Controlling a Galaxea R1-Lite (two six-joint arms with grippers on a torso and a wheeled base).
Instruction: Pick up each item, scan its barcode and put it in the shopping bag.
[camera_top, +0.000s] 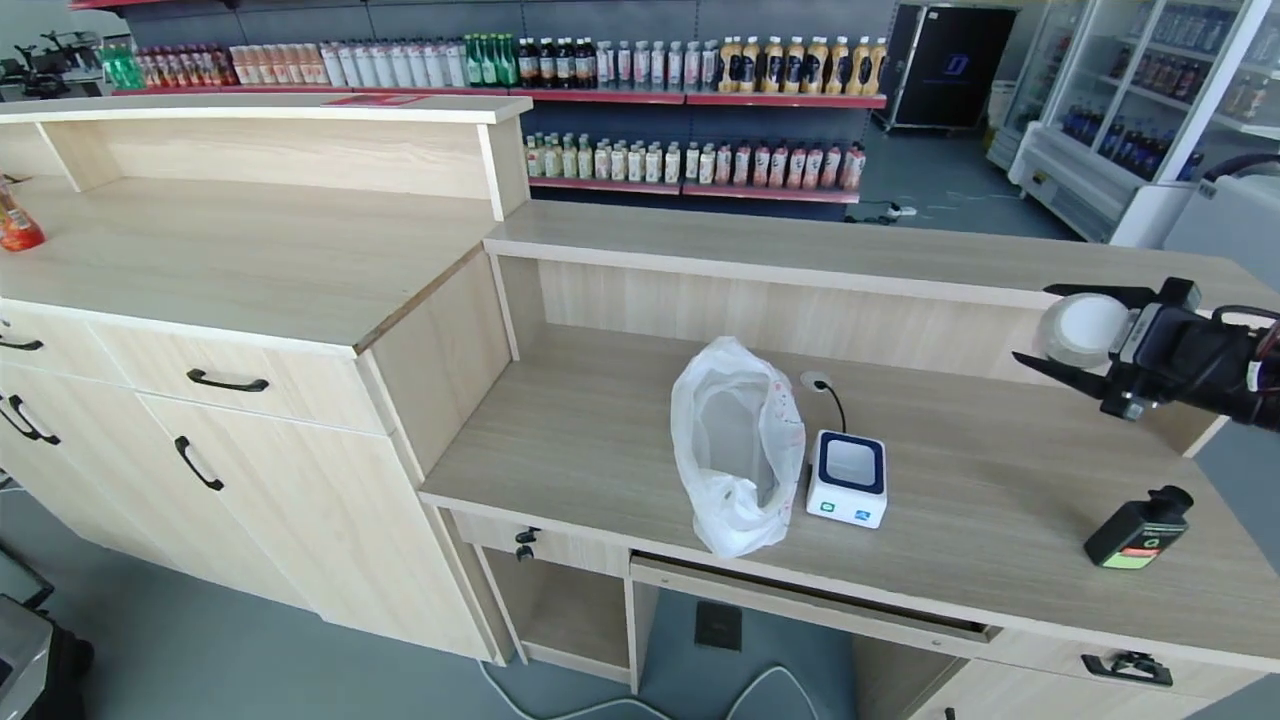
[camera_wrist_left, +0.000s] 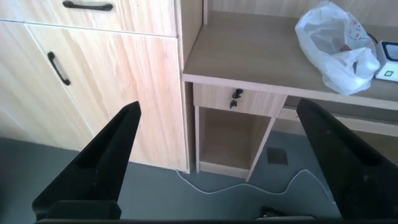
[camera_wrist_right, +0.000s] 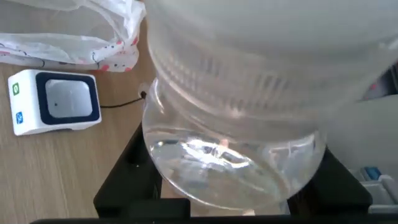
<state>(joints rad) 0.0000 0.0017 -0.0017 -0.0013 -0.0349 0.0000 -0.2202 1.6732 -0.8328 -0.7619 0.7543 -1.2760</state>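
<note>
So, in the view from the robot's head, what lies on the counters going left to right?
First an orange packet → plastic bag → white scanner → dark bottle. The right pincer, shut on a clear jar, hangs above that bottle, so it has no clear place in the order.

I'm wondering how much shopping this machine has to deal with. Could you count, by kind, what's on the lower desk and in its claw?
Shopping bag: 1
Barcode scanner: 1
Dark bottle: 1
Clear container with a white lid, held in the right gripper: 1
Total: 4
</note>
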